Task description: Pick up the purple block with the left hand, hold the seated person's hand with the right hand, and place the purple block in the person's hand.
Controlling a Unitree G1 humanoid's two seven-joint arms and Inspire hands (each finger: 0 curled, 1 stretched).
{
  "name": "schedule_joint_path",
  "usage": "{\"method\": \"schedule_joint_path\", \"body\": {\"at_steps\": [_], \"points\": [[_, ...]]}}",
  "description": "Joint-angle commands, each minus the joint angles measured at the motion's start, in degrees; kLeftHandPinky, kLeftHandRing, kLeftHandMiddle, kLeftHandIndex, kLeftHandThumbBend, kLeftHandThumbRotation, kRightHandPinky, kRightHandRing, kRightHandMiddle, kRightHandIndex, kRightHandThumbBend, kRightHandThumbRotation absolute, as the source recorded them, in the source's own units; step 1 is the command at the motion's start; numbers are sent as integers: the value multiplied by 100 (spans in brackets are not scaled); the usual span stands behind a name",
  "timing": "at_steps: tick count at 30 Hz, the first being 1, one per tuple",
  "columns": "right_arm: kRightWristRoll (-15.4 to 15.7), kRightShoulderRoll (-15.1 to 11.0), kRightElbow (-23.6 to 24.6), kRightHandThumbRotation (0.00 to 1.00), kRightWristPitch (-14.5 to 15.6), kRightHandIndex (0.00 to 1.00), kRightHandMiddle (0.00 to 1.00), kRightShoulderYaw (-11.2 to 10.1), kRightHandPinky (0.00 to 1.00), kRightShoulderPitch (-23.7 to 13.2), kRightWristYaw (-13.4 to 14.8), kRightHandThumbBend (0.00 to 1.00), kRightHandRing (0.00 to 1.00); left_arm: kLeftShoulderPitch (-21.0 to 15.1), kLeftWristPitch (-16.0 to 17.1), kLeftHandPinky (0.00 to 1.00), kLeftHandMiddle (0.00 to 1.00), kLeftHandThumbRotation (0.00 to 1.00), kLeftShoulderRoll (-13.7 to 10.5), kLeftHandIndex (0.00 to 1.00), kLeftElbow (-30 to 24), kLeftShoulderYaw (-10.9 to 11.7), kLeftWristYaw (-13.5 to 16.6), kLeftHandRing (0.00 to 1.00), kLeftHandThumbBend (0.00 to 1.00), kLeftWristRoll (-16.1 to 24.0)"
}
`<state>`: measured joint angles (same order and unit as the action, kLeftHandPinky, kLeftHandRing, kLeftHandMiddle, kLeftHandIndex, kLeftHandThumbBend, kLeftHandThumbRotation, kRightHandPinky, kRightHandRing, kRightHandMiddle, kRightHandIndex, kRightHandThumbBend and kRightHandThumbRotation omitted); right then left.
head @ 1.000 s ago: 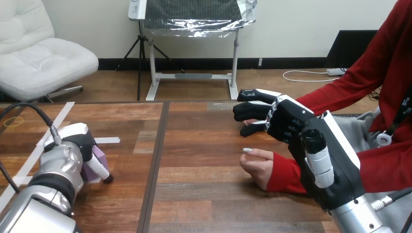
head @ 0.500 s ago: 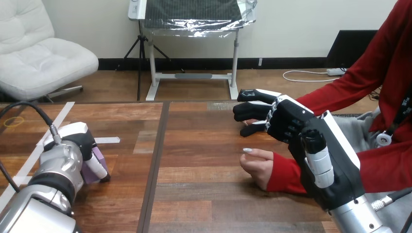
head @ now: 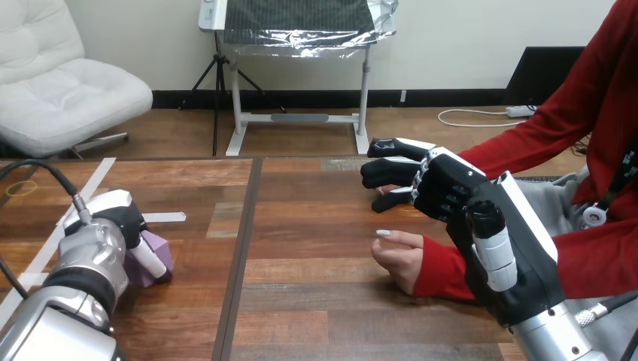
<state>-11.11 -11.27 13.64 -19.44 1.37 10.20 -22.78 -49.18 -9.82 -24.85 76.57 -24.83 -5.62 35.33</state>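
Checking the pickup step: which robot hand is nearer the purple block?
Left. The left hand is right against the purple block, covering its left side. The right hand is far off at the view's right, just beyond the person's hand.

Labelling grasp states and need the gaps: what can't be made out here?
Head view:
1. purple block: mostly behind the left hand, so the grip is not visible.
2. person's farther hand: nearly all hidden by the right hand; held or just touching, cannot tell.
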Motion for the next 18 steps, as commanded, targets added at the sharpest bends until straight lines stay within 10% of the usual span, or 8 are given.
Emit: {"method": "schedule_joint_path", "body": {"at_steps": [1,18], "points": [[-42,13,168,100,-57,76,72,-73,60,-252,65,95,72,-481,-30,30,54,0,-169,67,-171,84,144,44,66,-51],[-28,13,184,100,-29,76,72,-68,61,-243,86,95,72,-460,-150,22,42,0,-114,70,-176,180,467,31,68,-121]]}}
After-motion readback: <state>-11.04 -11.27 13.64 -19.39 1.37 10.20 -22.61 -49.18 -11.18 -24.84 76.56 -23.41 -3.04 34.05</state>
